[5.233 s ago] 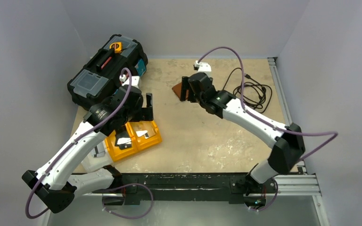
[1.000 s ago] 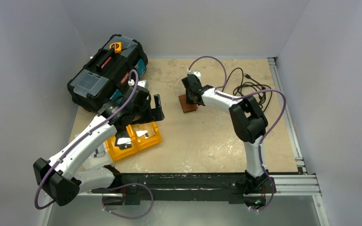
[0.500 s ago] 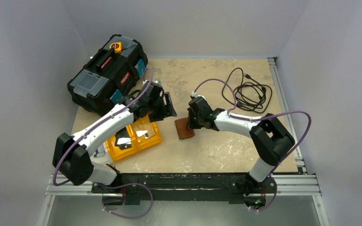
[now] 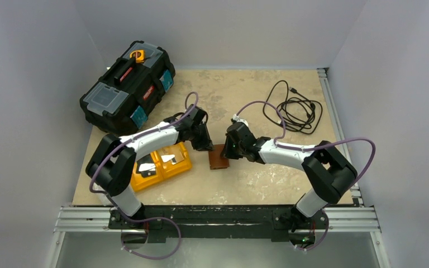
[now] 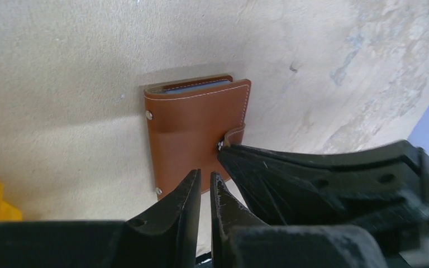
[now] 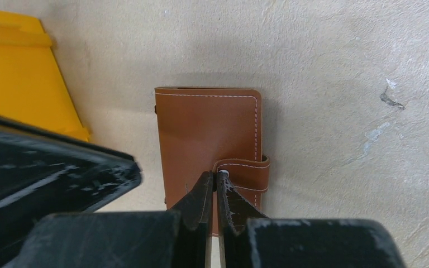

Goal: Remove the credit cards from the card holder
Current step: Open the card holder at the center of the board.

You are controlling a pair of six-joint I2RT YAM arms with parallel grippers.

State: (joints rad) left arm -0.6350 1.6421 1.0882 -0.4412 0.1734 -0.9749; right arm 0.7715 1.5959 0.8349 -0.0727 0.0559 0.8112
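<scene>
Right, my right gripper (image 6: 216, 178) has its fingers pressed together, the tips sitting on the free end of the snap tab (image 6: 247, 174) of the card holder (image 6: 209, 128). I cannot tell whether they pinch the tab or only touch it. My left gripper (image 5: 205, 181) is drawn together too, with only a thin slit between its fingers and nothing in that slit. Its tips hover at the holder's far left corner, just beside the right gripper's black fingers, which reach in from the side. The holder lies flat and folded shut on the table (image 4: 257, 178), brown leather face up, with the tab wrapped round one long edge. In the left wrist view a sliver of grey-blue shows along its far edge. From above it sits between the two grippers, toward the near half of the table and a little left of centre. Just to its left, not touching it, is the orange tray (image 4: 185, 165), with pale flat pieces lying in its two compartments. A black toolbox (image 4: 125, 84) stands at the far left corner, well apart. A coiled black cable (image 4: 293, 109) lies at the far right.
</scene>
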